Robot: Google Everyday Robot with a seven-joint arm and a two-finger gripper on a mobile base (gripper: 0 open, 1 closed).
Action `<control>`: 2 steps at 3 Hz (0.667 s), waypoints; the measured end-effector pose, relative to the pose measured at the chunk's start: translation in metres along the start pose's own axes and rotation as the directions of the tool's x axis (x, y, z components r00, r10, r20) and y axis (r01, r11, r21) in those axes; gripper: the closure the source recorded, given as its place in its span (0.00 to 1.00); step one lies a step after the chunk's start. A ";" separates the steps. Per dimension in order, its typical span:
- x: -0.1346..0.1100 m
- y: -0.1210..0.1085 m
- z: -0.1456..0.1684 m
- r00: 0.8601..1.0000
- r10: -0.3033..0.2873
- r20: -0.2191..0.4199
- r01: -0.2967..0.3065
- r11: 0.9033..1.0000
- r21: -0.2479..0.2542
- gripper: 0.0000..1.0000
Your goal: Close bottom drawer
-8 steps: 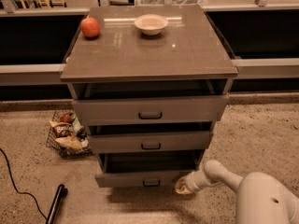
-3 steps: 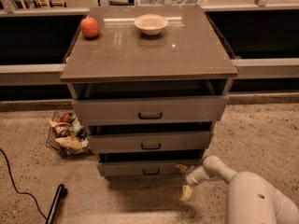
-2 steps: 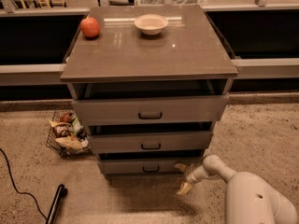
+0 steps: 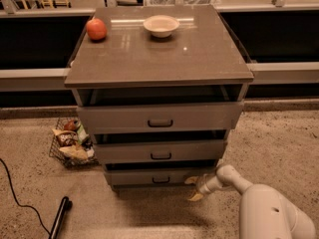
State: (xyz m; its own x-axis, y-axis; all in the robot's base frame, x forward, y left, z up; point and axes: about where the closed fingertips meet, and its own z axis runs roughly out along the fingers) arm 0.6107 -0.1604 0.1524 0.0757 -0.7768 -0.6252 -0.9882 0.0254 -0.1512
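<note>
Low down, the gripper (image 4: 193, 188) gapes empty just beside the bottom drawer (image 4: 134, 177), at its right end.

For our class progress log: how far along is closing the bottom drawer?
Done: the bottom drawer sits nearly in, with only a thin dark gap above its front. In hand: the tool, open, is low at the right end of that front. Left: perhaps a last push home, then pulling the tool away.

Bulbous white arm (image 4: 271, 214) narrows to a tan-fingered end effector (image 4: 194, 188) near the floor (image 4: 149, 215).
</note>
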 end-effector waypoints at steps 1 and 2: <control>-0.004 0.014 -0.016 1.000 -0.011 0.016 0.011 1.000 0.008 0.15; -0.017 0.044 -0.053 0.995 -0.073 0.069 0.073 0.997 0.002 0.00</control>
